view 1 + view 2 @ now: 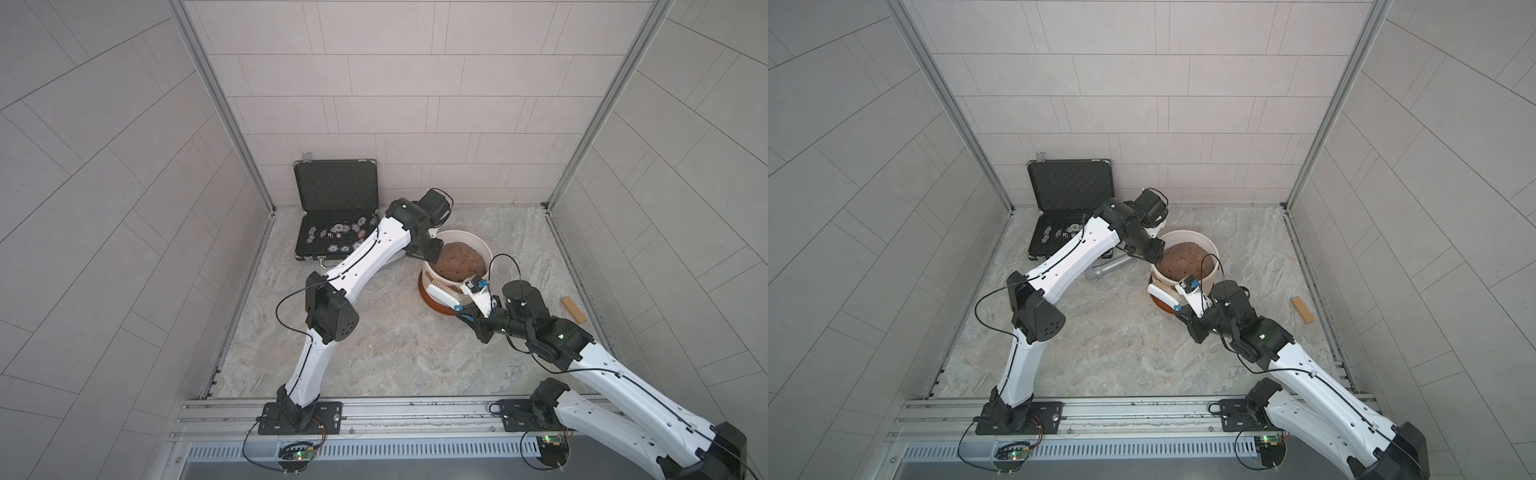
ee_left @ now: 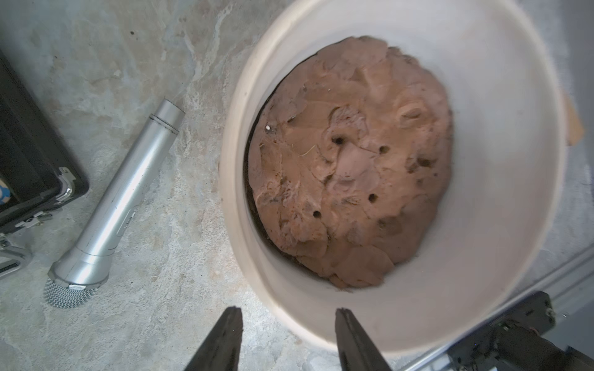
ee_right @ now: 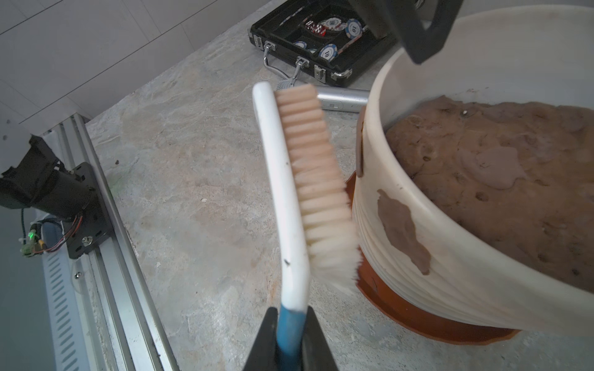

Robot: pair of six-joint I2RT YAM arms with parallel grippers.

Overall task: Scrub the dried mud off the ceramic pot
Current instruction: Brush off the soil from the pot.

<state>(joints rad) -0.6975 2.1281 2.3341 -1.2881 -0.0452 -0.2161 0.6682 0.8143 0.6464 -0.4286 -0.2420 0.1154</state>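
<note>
The cream-white ceramic pot (image 1: 485, 251) (image 1: 1213, 251) stands on a reddish-brown saucer (image 3: 418, 316), with a brown soil mound (image 2: 350, 160) inside. Flat patches of dried mud (image 3: 401, 231) cling to its ribbed outer wall, and another patch (image 2: 573, 125) shows past the rim. My right gripper (image 3: 291, 310) is shut on the blue handle end of a white scrub brush (image 3: 283, 192) (image 1: 442, 291). The brush's bristles (image 3: 324, 208) meet the wall just beside the large patch. My left gripper (image 2: 288, 311) hangs open over the pot's rim (image 2: 234, 160), one finger inside it and one outside.
An open black case (image 1: 332, 187) with poker chips and dice stands at the back left. A silver microphone (image 2: 122, 199) (image 1: 1106, 268) lies on the stone floor between case and pot. A wooden block (image 1: 574, 309) lies near the right wall. An aluminium rail (image 1: 374, 411) runs along the front.
</note>
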